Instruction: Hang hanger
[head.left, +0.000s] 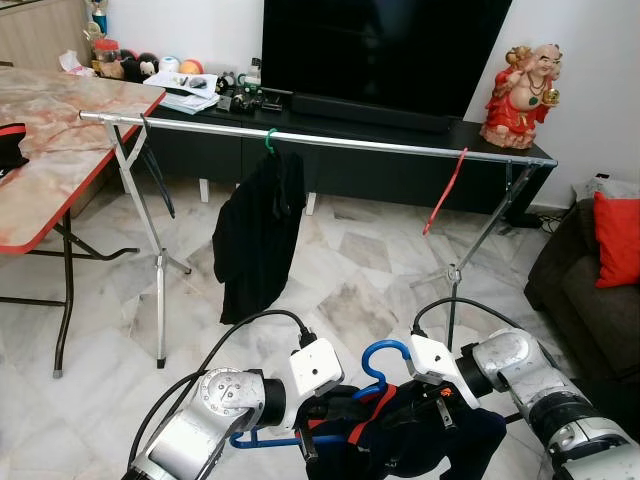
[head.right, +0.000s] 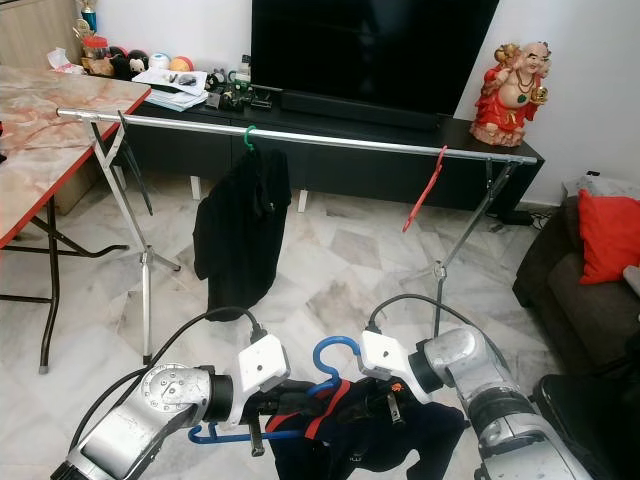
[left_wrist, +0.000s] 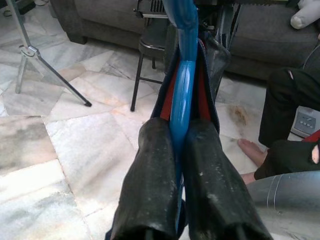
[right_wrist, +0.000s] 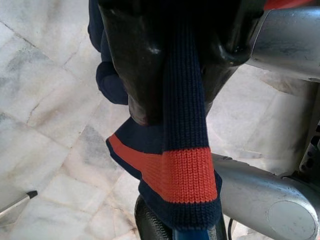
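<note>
On the far left stands a marble-topped table (head.left: 60, 150), and from beside it a metal clothes rail (head.left: 330, 141) runs across the room in front of the TV cabinet, carrying a black garment (head.left: 255, 235) on a green hanger (head.left: 270, 140) and, further right, an empty red hanger (head.left: 445, 190). Low in front, the left gripper (head.left: 315, 425) is clamped tight on the blue hanger (head.left: 385, 358), its two fingers (left_wrist: 150, 185) pressed either side of the plastic. The hanger is only partly inside a navy knit garment (head.left: 420, 440) with an orange-red band, and its hook points up between the two wrists. The right gripper (right_wrist: 170, 75) is closed on a fold of that knit. The step in hand looks like fitting the garment onto the hanger; next the bare hanger arm likely needs covering, and then the hook set over the rail in the free stretch between the two hangers.
</note>
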